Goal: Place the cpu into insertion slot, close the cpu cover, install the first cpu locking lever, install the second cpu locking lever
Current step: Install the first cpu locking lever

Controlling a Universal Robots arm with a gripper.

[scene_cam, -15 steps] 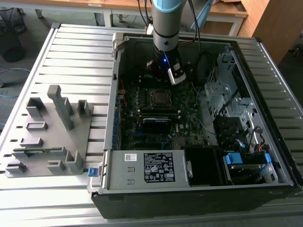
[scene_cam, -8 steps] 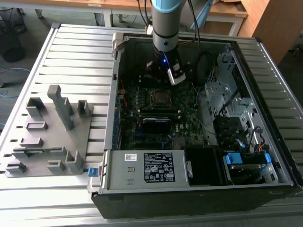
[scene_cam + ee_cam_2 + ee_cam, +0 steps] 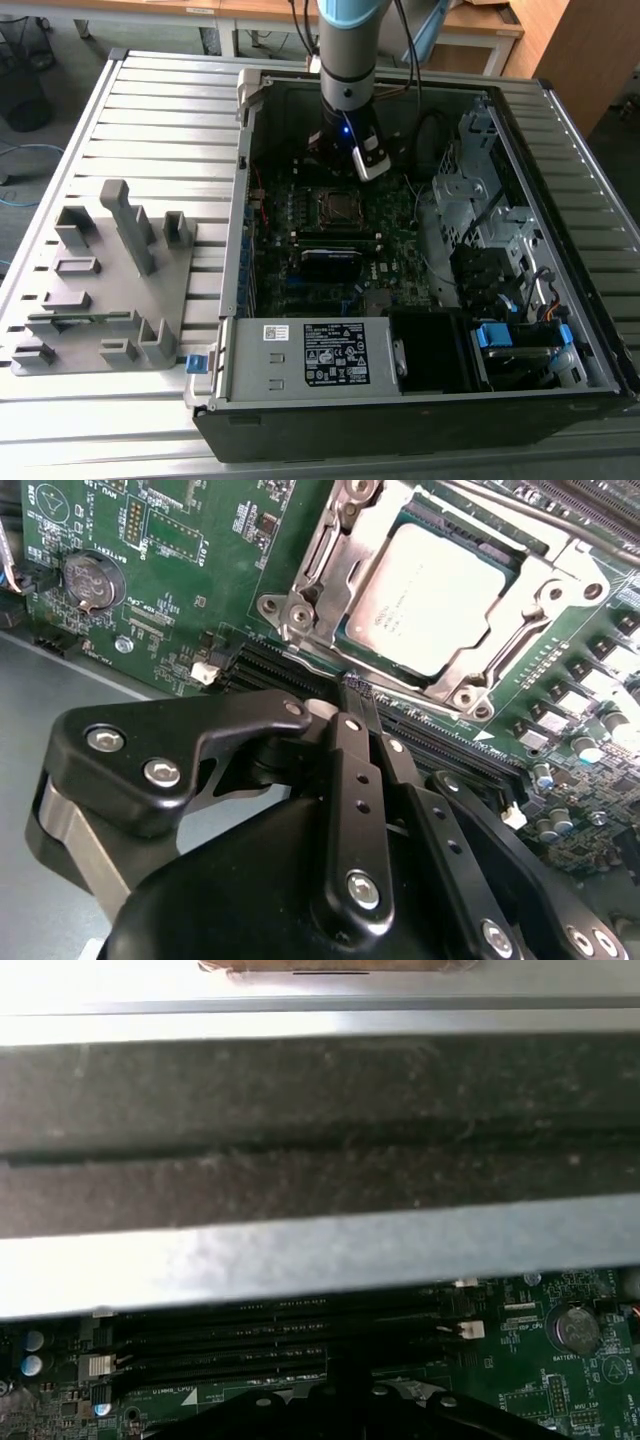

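Already the cpu (image 3: 440, 595) sits in the insertion slot (image 3: 321, 208), near the middle of the exterior view, with the cpu cover (image 3: 565, 575) lying flat around it. Just beside the slot, the gripper (image 3: 355, 688) hovers, fingers pressed together, holding nothing.

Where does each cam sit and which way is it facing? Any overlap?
Exterior view: off the arm, high, looking down into the open computer case; the arm reaches in.
Second wrist view: at the wrist, looking along the shut pincer at the cpu inside the cpu cover.
First wrist view: at the wrist, facing a metal wall beyond the motherboard.
Shared: both wrist views show the coin battery.
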